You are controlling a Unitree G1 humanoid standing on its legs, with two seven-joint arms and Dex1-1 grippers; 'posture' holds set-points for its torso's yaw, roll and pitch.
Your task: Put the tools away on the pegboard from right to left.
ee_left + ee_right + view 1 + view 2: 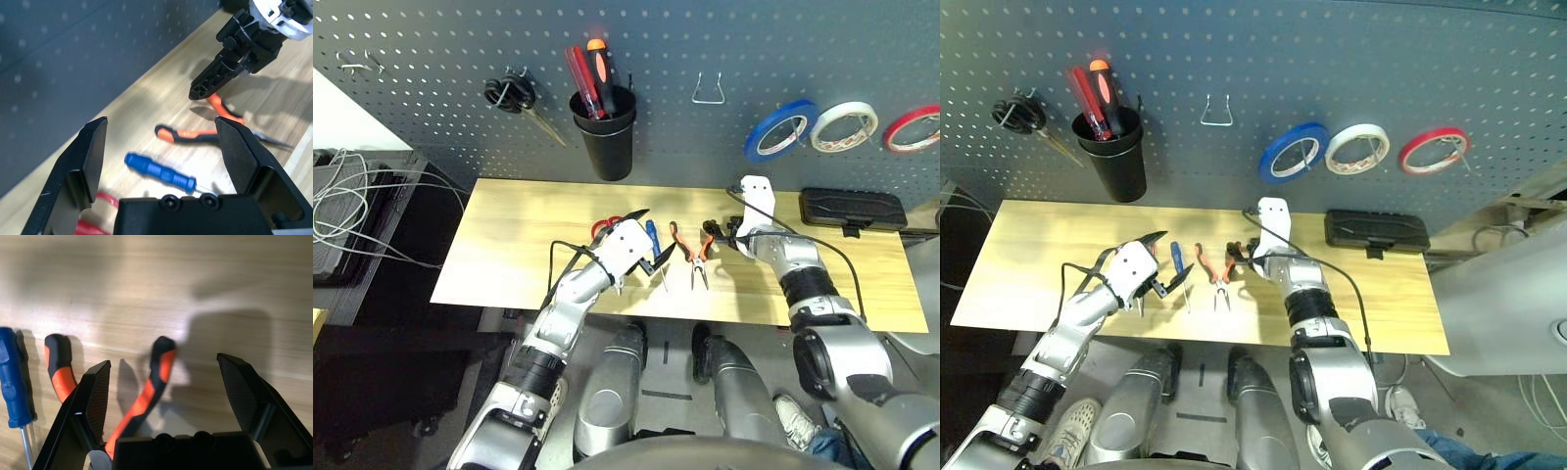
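Wooden bench (509, 220) below the pegboard (685, 59): your right gripper (712, 235), jaws wide open and empty, hovers just over the pliers (693, 257) lying mid-bench; centre it on both orange handles before closing, while the open left gripper (641, 240) waits beside the screwdriver (655, 245)

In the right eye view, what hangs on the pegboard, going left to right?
Black-handled scissors → black cup holding screwdrivers → empty metal hook → blue tape ring → white tape ring → red tape ring.
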